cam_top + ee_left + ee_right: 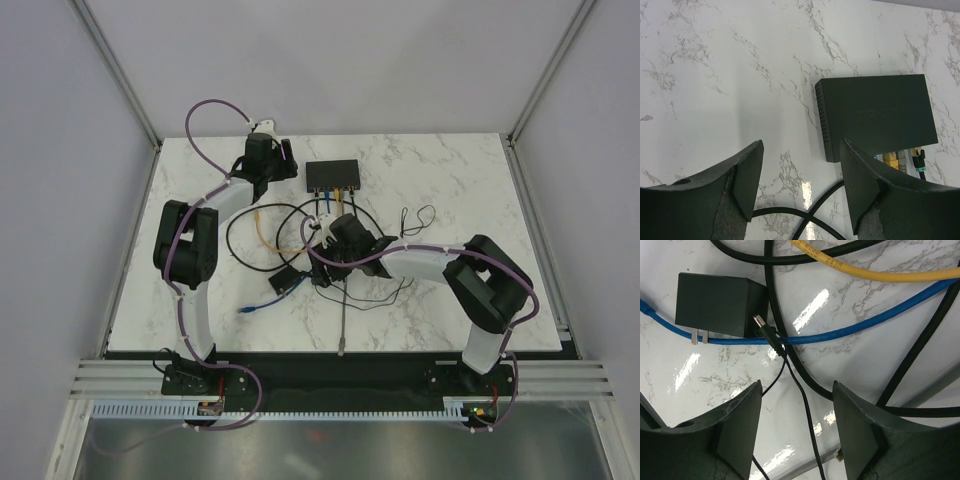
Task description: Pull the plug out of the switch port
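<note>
The switch [333, 176] is a flat black box at the back middle of the marble table, with yellow, blue and dark plugs [335, 195] in its near side. My left gripper [290, 160] is open and empty just left of the switch. In the left wrist view the switch [872, 112] lies ahead and to the right of the left gripper [802, 185], with a yellow plug [892, 159] and a dark plug [920, 162] showing at its lower edge. My right gripper [325, 250] is open above the cable tangle. In the right wrist view the right gripper [797, 430] is empty over thin black wires.
A squarish black power adapter [715, 305] with two prongs lies among the cables, its barrel plug [765, 330] loose beside it. Blue [850, 327], yellow [865, 267] and black cables cross the table. A loose blue cable end [245, 310] and a grey cable [342, 320] lie near the front.
</note>
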Robot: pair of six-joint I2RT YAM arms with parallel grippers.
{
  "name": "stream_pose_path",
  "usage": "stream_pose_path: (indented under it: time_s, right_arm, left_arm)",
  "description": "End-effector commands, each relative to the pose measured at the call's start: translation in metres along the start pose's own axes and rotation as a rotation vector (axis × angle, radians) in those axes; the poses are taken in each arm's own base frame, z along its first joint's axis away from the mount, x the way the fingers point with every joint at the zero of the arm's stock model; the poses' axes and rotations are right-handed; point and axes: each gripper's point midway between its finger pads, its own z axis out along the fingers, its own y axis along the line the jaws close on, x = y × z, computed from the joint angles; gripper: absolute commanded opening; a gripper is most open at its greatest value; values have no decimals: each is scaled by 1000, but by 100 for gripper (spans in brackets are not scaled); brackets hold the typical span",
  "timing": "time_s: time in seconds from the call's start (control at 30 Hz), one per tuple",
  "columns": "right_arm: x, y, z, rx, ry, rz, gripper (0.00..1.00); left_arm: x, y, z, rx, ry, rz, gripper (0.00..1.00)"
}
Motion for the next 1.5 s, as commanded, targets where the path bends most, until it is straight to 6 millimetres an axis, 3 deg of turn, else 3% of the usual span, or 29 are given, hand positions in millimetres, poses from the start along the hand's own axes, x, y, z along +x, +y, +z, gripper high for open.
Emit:
stream_pose_path:
  time_s: [0.0, 0.2, 0.43, 0.67, 0.93, 1.03, 1.23, 1.47]
  right_arm:
    - [-18, 8, 4, -11, -35, -35, 66]
    - [-17, 10, 14, -23, -11, -23, 65]
    - [-9, 12, 22, -32, 19, -13, 54]
    - [-19, 15, 18, -33, -10, -5, 36]
    - [-39, 17, 11, -17, -62, 4, 6]
    - [-51, 23, 4, -31, -92, 1, 0]
    - [-70, 34, -12, -54, -139, 2, 0]
    - [-106, 42, -64, -23, -290, 8, 0]
  left_arm:
    - [-31, -15, -9, 53, -82, -40, 70]
    - [-30, -15, -9, 54, -80, -39, 70]
    - [-30, -15, -8, 56, -79, -41, 70]
    - [-30, -15, -8, 56, -79, -42, 70]
    - [-30, -16, -8, 57, -79, -42, 70]
    - [-30, -15, -8, 56, -79, -42, 70]
    - [-30, -16, -8, 57, -79, -42, 70]
    - [-30, -13, -13, 54, -78, -43, 70]
